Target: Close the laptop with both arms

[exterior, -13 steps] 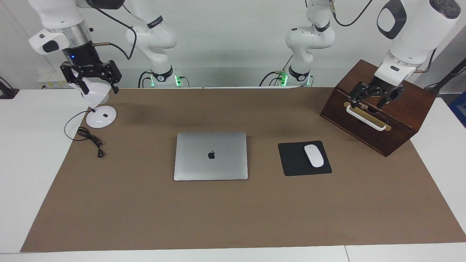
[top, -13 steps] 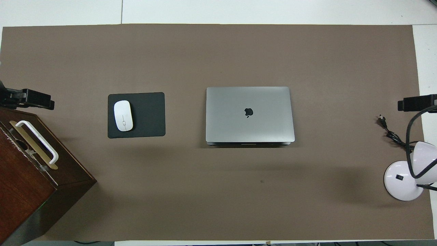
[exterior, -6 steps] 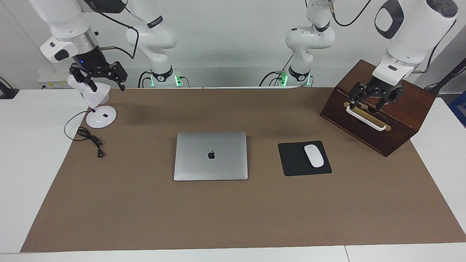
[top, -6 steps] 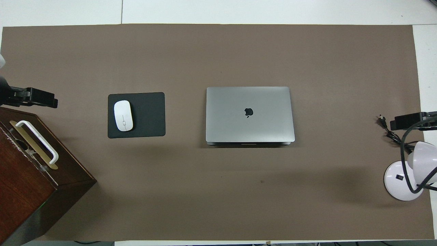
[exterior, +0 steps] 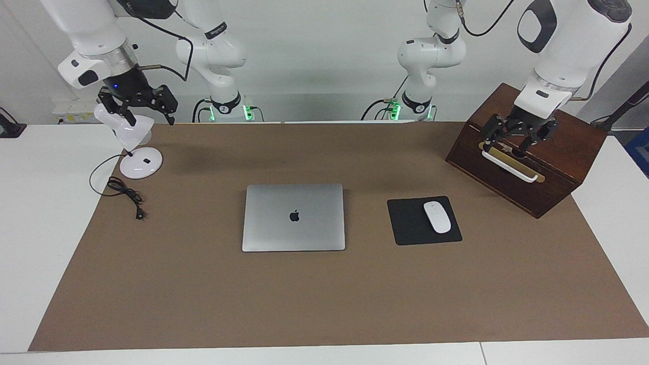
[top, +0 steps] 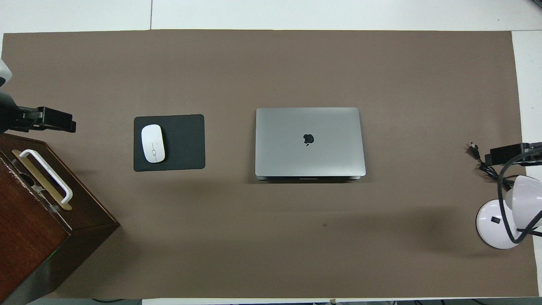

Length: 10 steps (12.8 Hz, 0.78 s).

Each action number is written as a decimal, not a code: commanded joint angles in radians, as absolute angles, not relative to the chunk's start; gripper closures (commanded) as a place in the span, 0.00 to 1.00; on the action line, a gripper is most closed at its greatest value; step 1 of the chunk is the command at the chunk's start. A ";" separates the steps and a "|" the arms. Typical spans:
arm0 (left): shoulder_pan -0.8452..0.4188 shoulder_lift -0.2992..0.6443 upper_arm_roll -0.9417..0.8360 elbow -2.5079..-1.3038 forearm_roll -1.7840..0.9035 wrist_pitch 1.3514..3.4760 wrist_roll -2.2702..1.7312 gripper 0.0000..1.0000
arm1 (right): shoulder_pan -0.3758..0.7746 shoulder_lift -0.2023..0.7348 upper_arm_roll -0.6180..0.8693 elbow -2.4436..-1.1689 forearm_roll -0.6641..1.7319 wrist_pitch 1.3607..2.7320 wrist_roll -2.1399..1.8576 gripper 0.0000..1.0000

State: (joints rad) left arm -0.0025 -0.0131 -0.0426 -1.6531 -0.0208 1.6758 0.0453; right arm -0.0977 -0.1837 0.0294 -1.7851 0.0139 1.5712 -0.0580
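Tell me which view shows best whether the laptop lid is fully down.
The overhead view: the laptop shows its front edge there, lid lying flat on the base with only a thin seam. The facing view shows just the lid top and logo, edges hidden.

1. I see a silver-grey laptop (exterior: 293,217) with a dark logo on its lid.
2. A white mouse (exterior: 437,217) lies on a black mouse pad (exterior: 410,223).
3. My brown mat (exterior: 324,304) covers the white tabletop (exterior: 30,213).
4. The dark brown wooden box (exterior: 532,167) carries a white handle (exterior: 508,166) on a brass plate.
5. The lamp (exterior: 137,152) is white, its cable (exterior: 124,191) black.
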 commanded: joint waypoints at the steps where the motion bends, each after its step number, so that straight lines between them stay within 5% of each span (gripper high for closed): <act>1: 0.014 -0.015 -0.058 -1.643 0.000 1.681 0.031 0.00 | -0.103 -0.212 0.031 -1.812 -0.002 1.565 -0.072 0.00; 10: 0.003 -0.018 -0.051 -1.647 -0.002 1.670 0.031 0.00 | -0.103 -0.215 0.029 -1.813 -0.067 1.560 -0.029 0.00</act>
State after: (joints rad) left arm -0.0024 -0.0133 -0.0434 -1.6531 -0.0207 1.6754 0.0422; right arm -0.0983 -0.1887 0.0255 -1.7882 -0.0241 1.5689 -0.0465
